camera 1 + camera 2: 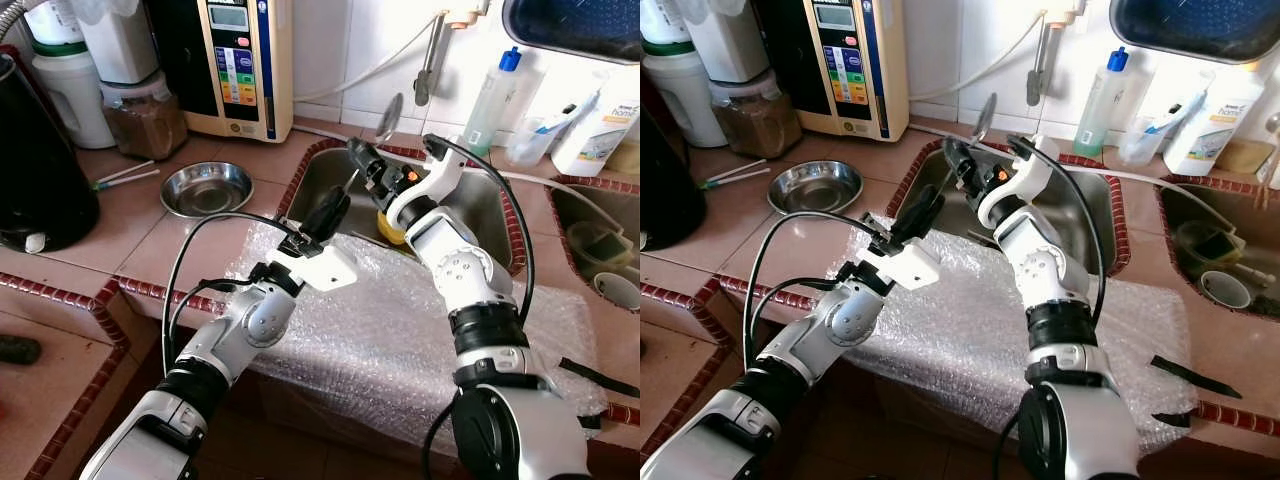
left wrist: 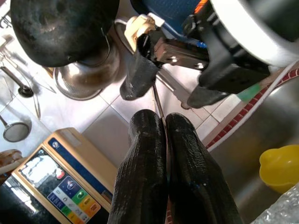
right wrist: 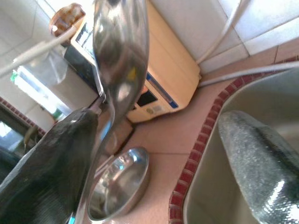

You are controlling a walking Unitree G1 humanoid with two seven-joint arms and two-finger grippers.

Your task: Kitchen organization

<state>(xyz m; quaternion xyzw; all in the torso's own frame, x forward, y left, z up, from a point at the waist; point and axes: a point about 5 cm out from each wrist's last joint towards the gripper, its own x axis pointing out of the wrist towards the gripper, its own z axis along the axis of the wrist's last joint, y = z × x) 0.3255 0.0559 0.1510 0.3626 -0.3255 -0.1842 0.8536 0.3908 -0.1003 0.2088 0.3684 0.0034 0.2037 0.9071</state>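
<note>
A long steel spoon (image 1: pixel 390 116) stands upright over the sink (image 1: pixel 480 215), bowl uppermost. My left gripper (image 1: pixel 338 200) reaches in from the left and is shut on the spoon's thin handle (image 2: pixel 158 100). Just above it, my right gripper (image 1: pixel 358 160) reaches back from the right and is open around the same handle. One of its fingers (image 3: pixel 56 163) lies against the stem below the spoon bowl (image 3: pixel 120 46). The other finger (image 3: pixel 257 158) stands apart from it.
Bubble wrap (image 1: pixel 380 330) covers the counter in front of the sink. A yellow object (image 1: pixel 390 228) lies in the sink. A steel bowl (image 1: pixel 206 187), a beige appliance (image 1: pixel 240 65) and a black pot (image 1: pixel 40 170) stand to the left. Bottles (image 1: pixel 492 100) line the back wall, and a second basin (image 1: pixel 600 250) lies on the right.
</note>
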